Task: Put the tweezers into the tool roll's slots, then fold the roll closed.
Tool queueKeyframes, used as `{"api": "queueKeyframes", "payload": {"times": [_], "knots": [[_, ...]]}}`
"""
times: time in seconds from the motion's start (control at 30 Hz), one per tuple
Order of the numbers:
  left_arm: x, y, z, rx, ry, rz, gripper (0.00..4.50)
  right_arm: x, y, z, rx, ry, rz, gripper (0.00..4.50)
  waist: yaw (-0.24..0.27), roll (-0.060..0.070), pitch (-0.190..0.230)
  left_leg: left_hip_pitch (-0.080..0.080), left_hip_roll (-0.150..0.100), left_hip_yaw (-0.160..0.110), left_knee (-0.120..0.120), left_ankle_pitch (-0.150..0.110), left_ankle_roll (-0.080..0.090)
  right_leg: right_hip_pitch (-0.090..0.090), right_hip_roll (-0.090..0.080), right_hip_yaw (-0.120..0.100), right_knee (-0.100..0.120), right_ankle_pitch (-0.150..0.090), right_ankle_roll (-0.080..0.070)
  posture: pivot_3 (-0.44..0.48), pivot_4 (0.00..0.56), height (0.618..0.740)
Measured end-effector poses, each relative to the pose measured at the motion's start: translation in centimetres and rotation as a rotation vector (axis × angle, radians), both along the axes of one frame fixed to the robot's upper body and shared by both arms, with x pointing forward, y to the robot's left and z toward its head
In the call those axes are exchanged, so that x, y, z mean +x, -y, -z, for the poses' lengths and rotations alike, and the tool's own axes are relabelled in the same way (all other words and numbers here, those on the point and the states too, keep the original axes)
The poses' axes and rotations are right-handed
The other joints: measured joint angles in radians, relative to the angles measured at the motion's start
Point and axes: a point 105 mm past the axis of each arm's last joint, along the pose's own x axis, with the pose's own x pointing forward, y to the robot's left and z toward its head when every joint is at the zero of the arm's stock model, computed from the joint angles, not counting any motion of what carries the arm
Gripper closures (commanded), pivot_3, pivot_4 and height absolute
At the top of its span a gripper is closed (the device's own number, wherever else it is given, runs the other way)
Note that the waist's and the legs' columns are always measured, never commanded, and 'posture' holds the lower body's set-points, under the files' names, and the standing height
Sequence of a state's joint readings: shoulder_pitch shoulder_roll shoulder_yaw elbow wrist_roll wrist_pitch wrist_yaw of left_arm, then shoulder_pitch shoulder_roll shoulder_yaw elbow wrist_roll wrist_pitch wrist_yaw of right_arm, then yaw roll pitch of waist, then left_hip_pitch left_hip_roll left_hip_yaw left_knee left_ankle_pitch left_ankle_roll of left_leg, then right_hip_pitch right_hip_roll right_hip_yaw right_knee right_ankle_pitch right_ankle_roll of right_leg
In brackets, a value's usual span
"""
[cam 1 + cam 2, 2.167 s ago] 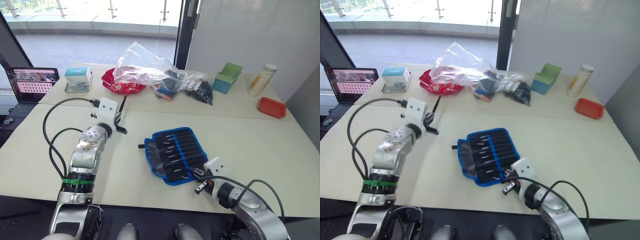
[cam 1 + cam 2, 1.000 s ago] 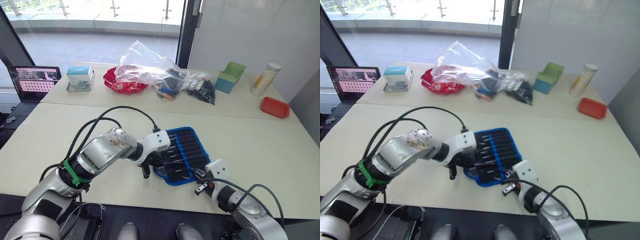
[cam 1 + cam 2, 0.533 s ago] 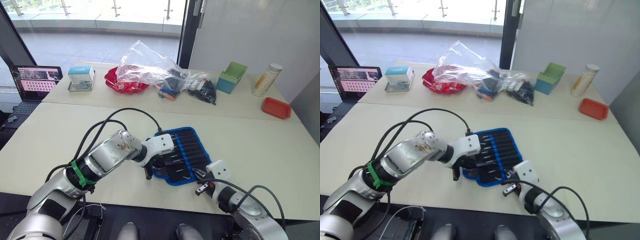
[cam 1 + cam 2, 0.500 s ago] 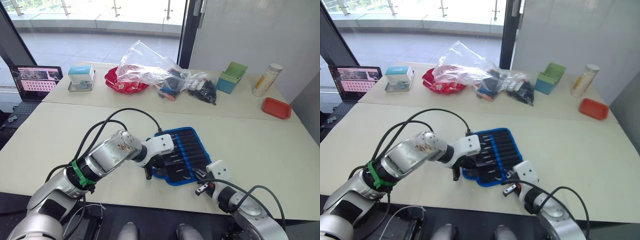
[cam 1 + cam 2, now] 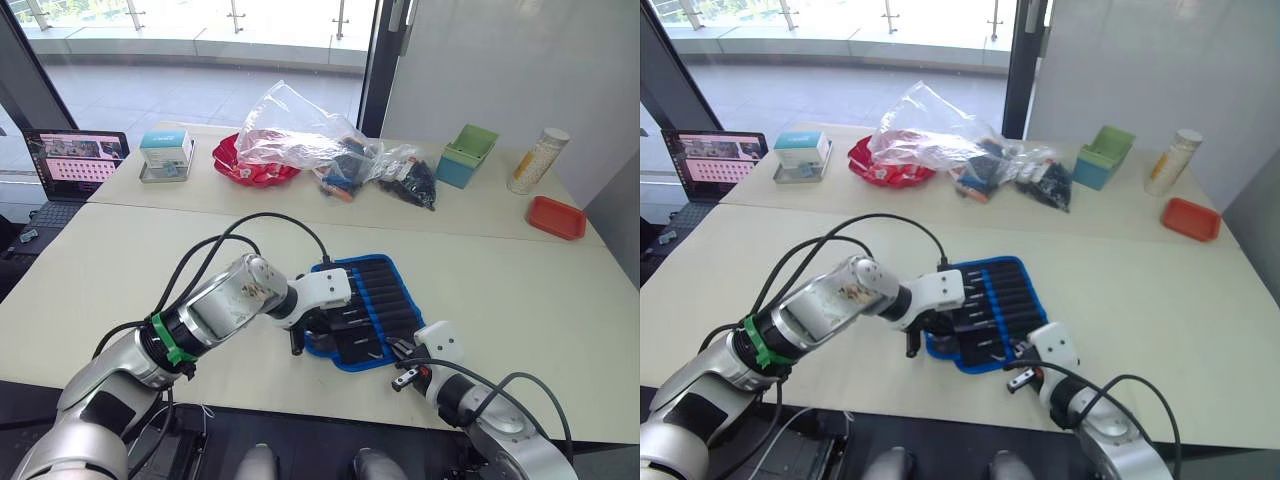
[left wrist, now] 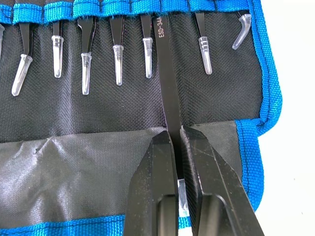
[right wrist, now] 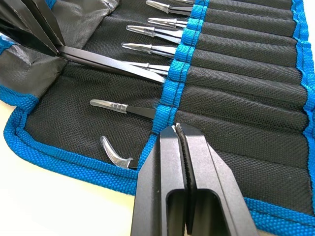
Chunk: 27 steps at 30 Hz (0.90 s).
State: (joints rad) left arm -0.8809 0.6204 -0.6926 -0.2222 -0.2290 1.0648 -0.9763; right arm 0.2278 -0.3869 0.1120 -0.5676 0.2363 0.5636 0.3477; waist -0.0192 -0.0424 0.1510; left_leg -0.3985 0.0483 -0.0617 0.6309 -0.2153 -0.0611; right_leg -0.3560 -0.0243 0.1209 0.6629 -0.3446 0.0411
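Near the table's front edge, the tool roll (image 5: pixel 362 311) lies open, clear-capped tweezers (image 6: pixel 116 56) in its slots (image 7: pixel 231 78). Left gripper (image 6: pixel 174 142) pinches a black tweezer (image 6: pixel 166 83); right gripper (image 7: pixel 181 142) rests closed, empty.

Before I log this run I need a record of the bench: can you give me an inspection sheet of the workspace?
Surface: pale table, bare round the roll.
Job's things: tool roll open flat; capped tweezers sit in its slots; one tweezer half in.
Clutter: clear plastic bag, green box, red tray, laptop.
End effectors: left shut on that tweezer; right shut, empty, on the roll's near edge.
Cables: black loops along the left arm.
Surroundings: glass wall behind.
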Motion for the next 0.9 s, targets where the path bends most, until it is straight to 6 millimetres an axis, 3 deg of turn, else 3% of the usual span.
{"api": "queueKeyframes", "payload": {"times": [0.5,0.9], "knots": [[-0.1,0.5,-1.5,0.073,0.005,0.067,4.48,0.0,-0.1,0.0,0.009,0.0,0.006,4.5,-0.002,0.0,0.0,0.0,0.0,0.0,0.001,0.0,0.0,0.0,0.0,0.0,0.001,0.0,0.0,0.0,0.15,0.723],[-0.2,0.6,-0.8,0.103,-0.009,0.076,4.48,0.0,-0.2,0.0,0.009,0.001,0.009,4.5,-0.003,0.0,0.0,0.0,0.0,0.0,0.001,0.0,0.0,0.0,0.001,0.0,0.001,0.0,0.0,0.0,0.15,0.723]]}}
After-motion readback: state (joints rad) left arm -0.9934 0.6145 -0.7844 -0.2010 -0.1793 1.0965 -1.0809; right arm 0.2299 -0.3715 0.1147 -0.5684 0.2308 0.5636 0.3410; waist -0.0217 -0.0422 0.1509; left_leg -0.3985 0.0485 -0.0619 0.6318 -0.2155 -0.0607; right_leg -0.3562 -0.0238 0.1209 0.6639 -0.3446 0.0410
